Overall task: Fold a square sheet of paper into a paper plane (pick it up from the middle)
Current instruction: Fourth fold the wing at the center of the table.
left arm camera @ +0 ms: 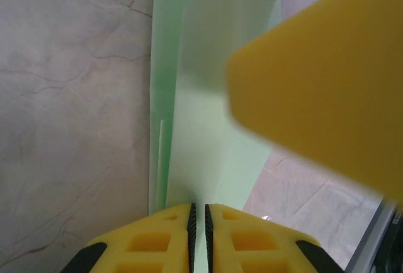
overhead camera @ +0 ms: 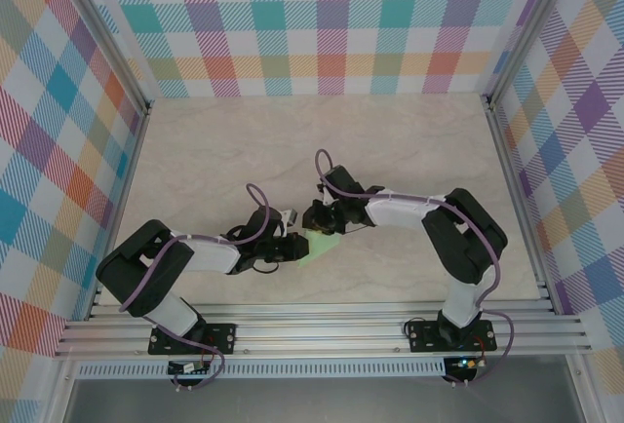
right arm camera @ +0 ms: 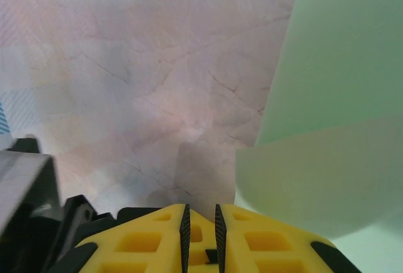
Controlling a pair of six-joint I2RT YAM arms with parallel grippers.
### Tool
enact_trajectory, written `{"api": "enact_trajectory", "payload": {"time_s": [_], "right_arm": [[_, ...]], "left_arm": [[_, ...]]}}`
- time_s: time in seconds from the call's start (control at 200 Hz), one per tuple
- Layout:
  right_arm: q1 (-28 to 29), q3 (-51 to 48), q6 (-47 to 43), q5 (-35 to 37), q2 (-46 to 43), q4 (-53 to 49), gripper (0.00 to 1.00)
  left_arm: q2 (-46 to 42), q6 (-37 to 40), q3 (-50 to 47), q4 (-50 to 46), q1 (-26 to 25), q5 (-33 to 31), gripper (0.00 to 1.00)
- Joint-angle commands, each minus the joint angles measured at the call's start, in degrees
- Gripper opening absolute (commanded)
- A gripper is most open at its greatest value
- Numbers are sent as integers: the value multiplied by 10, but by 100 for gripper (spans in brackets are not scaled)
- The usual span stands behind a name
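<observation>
On the table, the square sheet of paper. Lies front of centre, between the two arms. Runs to the right from between the fingers of the left gripper, which sits at its left edge. Right gripper just behind the sheet, close to the left one.

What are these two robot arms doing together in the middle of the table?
They are working on a sheet of pale green paper in the middle of the table. The paper is already folded into layers. The left hand is shut on one edge, and the paper runs to the right from between its fingers. The right hand is slightly open, right beside the paper. I cannot tell whether it grips the paper. No finished plane shape is visible yet.
</observation>
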Motion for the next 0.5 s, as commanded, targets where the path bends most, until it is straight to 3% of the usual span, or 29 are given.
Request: {"api": "enact_trajectory", "payload": {"time_s": [0.0, 0.18, 0.495], "right_arm": [[3, 6, 11, -7, 31, 12, 21], [-10, -6, -3, 42, 48, -2, 20], [-72, -18, -30, 33, 48, 20, 20]], "left_arm": [[33, 12, -15, -61, 2, 11, 15], [37, 17, -15, -75, 3, 6, 14], [43, 24, -28, -89, 3, 0, 13]]}}
